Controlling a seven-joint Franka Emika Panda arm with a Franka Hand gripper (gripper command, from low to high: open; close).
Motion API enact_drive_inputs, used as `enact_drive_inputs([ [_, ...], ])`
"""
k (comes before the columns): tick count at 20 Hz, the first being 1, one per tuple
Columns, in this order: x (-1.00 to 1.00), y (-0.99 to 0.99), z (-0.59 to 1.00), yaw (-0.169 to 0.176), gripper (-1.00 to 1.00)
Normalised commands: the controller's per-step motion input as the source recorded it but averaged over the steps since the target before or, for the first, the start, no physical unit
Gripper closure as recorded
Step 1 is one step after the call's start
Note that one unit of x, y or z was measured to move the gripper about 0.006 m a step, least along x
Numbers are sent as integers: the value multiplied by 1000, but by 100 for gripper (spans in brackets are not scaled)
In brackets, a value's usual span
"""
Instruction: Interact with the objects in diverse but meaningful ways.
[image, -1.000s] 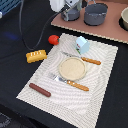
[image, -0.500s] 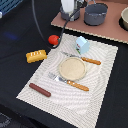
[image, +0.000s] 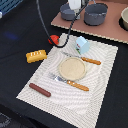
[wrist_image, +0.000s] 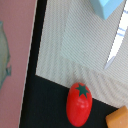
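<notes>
Red tomato (image: 53, 40) lay left of centre, just off the mat's (image: 100, 90) corner. Bread block (image: 36, 55) sat lower left. Could not tell claw's state.

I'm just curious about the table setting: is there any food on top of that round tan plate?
No. The tan plate looks bare, resting on the striped placemat with a fork beside it. What lies beneath the plate is covered; presumably just the mat.

No legible text, labels or numbers anywhere.
</notes>
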Motion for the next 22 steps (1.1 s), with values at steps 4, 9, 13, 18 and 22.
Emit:
enact_drive_inputs([
  [4,916,-349,418,0,-100],
  [9,906,-366,311,0,-100],
  [13,642,-345,5,57,-100],
  [18,499,-302,-35,115,-100],
  [22,502,-246,-94,129,-100],
])
